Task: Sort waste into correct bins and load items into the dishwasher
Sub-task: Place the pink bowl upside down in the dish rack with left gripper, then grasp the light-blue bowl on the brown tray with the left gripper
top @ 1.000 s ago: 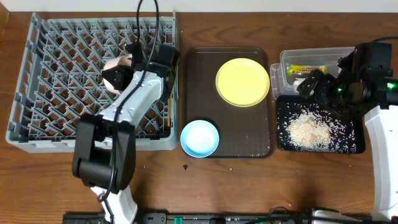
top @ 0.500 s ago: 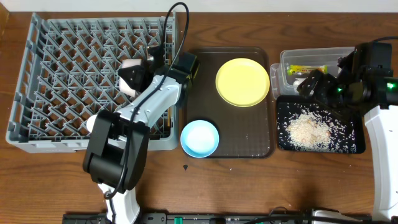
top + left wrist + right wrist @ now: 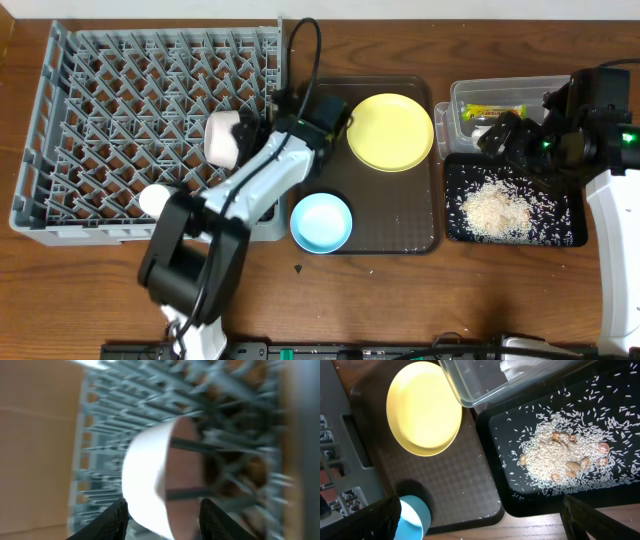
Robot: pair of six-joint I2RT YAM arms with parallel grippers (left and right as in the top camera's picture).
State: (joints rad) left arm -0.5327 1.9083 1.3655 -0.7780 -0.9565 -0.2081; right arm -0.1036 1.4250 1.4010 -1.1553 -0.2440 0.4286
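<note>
My left gripper [image 3: 255,133] is part open around the small white bowl [image 3: 224,137], on its side over the right part of the grey dish rack [image 3: 90,110]; in the left wrist view the bowl [image 3: 145,475] fills the space between the fingers. My right gripper [image 3: 497,135] is open and empty above the clear tub [image 3: 458,96] and black tray [image 3: 572,236]. The tub holds the yellow-green wrapper [image 3: 495,111] and napkin [image 3: 484,128]. Rice scraps [image 3: 495,210] lie in the black tray. The yellow plate [image 3: 390,131] and blue bowl [image 3: 321,222] sit on the brown serving tray [image 3: 385,225].
The right wrist view shows the plate [image 3: 425,407], the blue bowl [image 3: 412,517], the rice [image 3: 560,455] and the tub's corner [image 3: 470,385]. A thin stick [image 3: 279,38] runs along the rack's right edge. Wooden table surrounds everything.
My left gripper has moved right and slightly toward the front over the rack, carrying the white bowl. The right arm has not moved.
</note>
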